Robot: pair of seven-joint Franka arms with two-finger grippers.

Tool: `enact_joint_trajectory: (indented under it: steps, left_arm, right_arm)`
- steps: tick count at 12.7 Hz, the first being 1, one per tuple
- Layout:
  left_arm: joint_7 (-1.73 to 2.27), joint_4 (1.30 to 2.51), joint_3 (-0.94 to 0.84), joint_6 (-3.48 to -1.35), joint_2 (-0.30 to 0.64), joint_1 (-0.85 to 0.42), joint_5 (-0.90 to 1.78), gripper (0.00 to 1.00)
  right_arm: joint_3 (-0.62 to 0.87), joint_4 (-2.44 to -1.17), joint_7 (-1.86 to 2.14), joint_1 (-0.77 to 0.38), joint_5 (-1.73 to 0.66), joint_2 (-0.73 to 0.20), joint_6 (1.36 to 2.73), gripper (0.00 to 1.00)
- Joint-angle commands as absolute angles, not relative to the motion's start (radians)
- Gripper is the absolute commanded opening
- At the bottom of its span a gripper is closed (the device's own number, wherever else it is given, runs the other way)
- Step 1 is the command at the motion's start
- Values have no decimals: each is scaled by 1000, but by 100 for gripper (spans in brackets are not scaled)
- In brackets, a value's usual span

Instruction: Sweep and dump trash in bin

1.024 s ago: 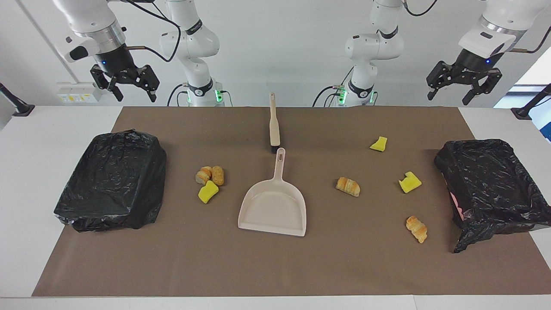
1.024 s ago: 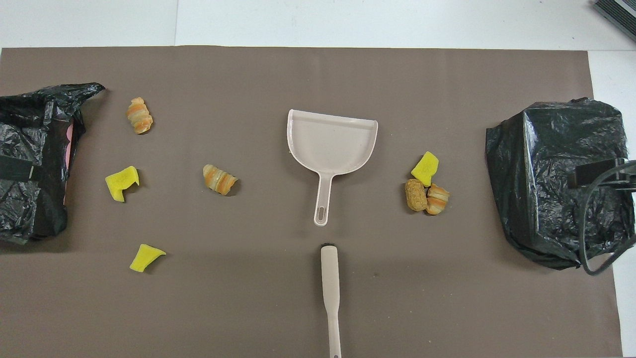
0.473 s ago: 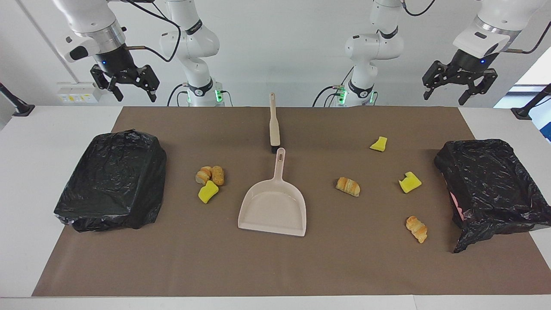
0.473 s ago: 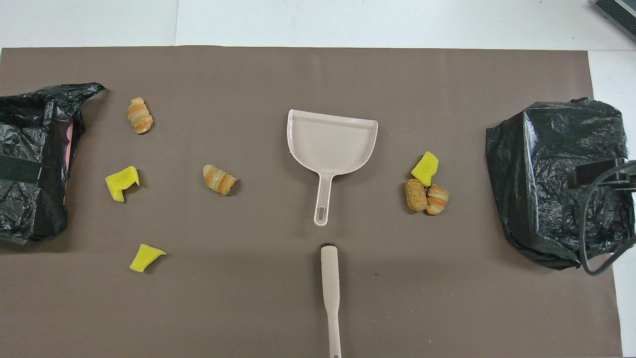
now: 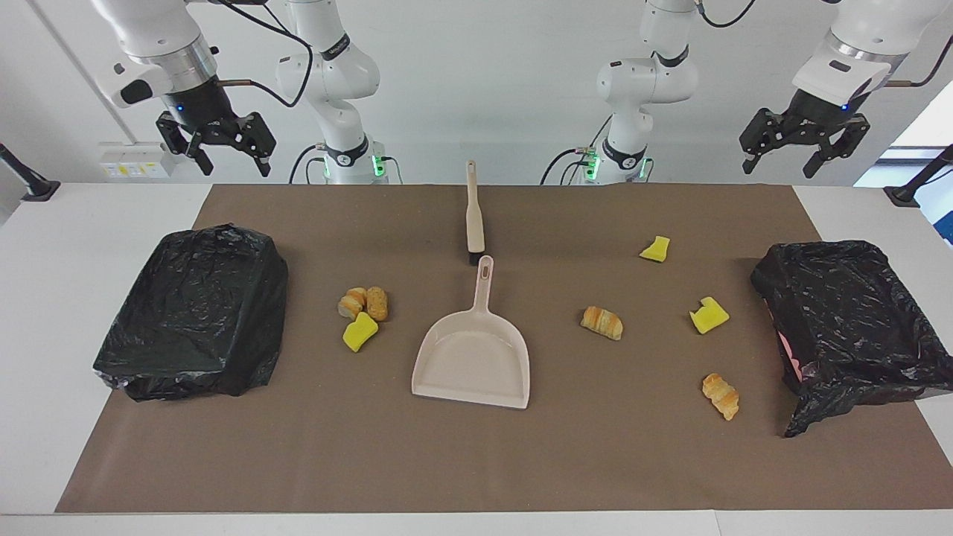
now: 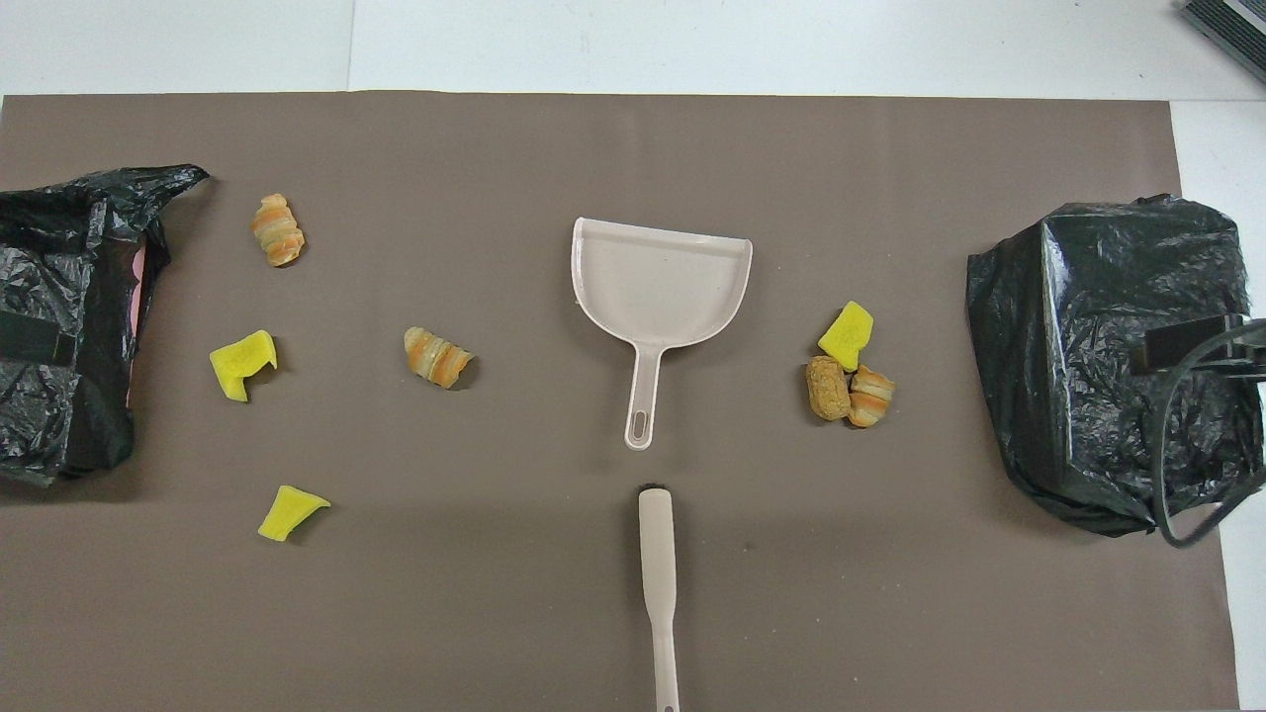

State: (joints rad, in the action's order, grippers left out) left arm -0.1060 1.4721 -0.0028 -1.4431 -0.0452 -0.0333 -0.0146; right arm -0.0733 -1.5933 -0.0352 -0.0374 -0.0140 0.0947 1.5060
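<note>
Item: left gripper point(image 5: 804, 152), jaws spread wide, holding nothing, raised at the left arm's end of the table above the mat's edge nearest the robots; over the last second it has drifted a little sideways, the only movement I can log. Item: right gripper point(image 5: 223, 145), equally wide open and empty, hanging at the right arm's end, unmoved. Item: dustpan point(image 5: 476, 350), flat at the middle of the brown mat point(image 5: 476, 461), handle toward the robots, untouched. Item: brush point(image 5: 474, 216), lying between the dustpan handle and the mat's robot-side edge, untouched. Item: trash, seven pieces, none shifted: a cluster of three point(image 5: 363, 313) toward the right arm's end, four scattered toward the left arm's end, among them a bread-like piece point(image 5: 601, 322) and a yellow chunk point(image 5: 709, 315). Item: two black-bagged bins point(image 5: 849, 320), one at each end of the mat. Reading: sweeping has not begun (I judge the left arm is only repositioning before reaching for a tool).
</note>
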Motion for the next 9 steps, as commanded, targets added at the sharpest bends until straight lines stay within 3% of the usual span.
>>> enact_joint_trajectory:
  steps: [1, 9]
  left_arm:
    - [-71, 1488, -3, -1425, -66, -37, -32, 100]
    - [-72, 1494, -2, -1419, -67, -37, -29, 100]
  right_arm:
    - [-74, -1592, -17, -31, -34, 103, 1499, 100]
    - [-74, -1592, -17, -31, -34, 103, 1499, 100]
